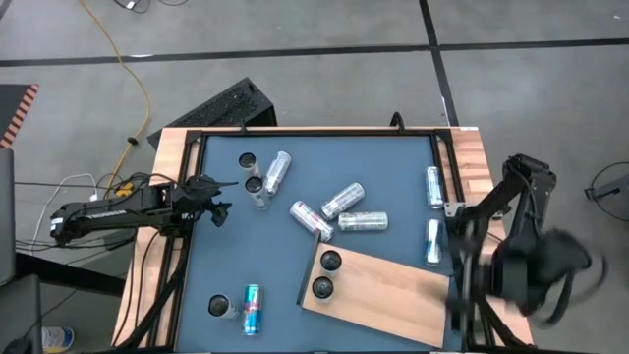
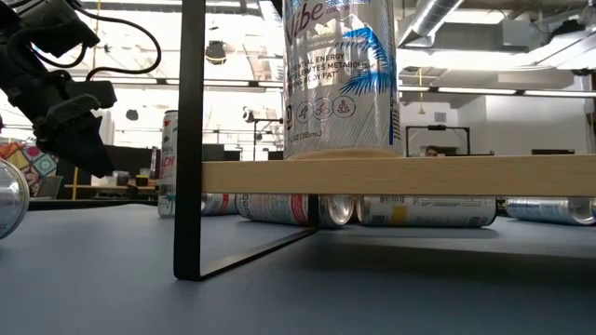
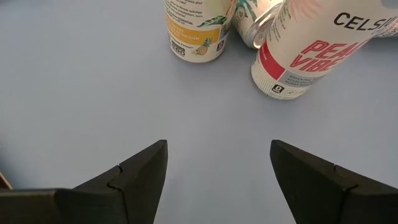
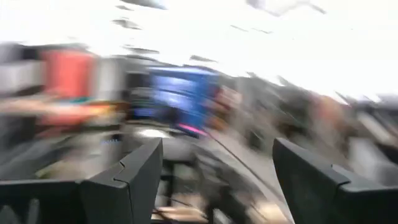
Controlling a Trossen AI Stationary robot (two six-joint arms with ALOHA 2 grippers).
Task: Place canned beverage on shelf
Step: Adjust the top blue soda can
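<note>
High view: shelf (image 1: 378, 285) at table's near right, two cans (image 1: 325, 274) standing on it. My left gripper (image 1: 218, 197) released, empty, facing upright cans (image 1: 254, 177) far left. Right gripper (image 4: 214, 165) open, off-table. Next, I judge: close on one upright can.

Blue-grey counter, pale wood, silver cans

The counter (image 1: 226, 246) is matte blue-grey with a light wooden rim; the shelf (image 1: 388, 290) at lower centre is light-brown plain grain on a black frame. Scattered cans (image 1: 363, 221) are silver-white; one can (image 1: 252, 308) at lower left is blue with red. The near can (image 3: 298, 53) carries red lettering on white, another can (image 3: 194, 28) yellow-orange.
</note>
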